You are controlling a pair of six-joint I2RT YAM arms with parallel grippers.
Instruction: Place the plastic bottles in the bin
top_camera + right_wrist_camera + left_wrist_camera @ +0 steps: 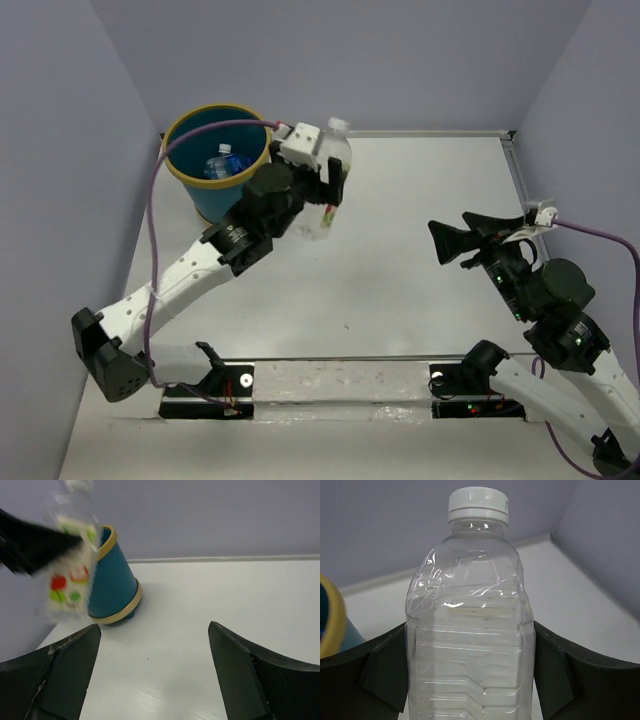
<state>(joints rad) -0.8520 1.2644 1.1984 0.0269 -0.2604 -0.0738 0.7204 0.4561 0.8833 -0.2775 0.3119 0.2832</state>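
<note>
Left gripper clamped on the big bottle beside the bin

Left gripper [327,188] is closed on the larger clear bottle [320,222], one dark finger [380,675] pressed to each flank of the ribbed body. In the left wrist view the bottle [470,605] fills the middle of the frame, white cap [478,504] at 12 o'clock and a slice of the bin's yellow rim [332,615] at 9 o'clock. From the top camera the bottle sits just at 3 o'clock of the bin [215,200], with its cap [340,125] toward 12 o'clock. The right wrist view shows it blurred [70,575], with a red-and-green label [65,587], in front of the teal bin wall [112,585]. Its base does not touch the table [400,200].

The bin stands at about 10 o'clock on the table. Inside it lie two small bottles, one clear and one with a blue label [225,165].

Right gripper [440,245] hangs at about 3 o'clock of the table, well apart from the bin. Its jaws are spread wide with nothing between them [154,627], and they point toward 9 o'clock.
</note>
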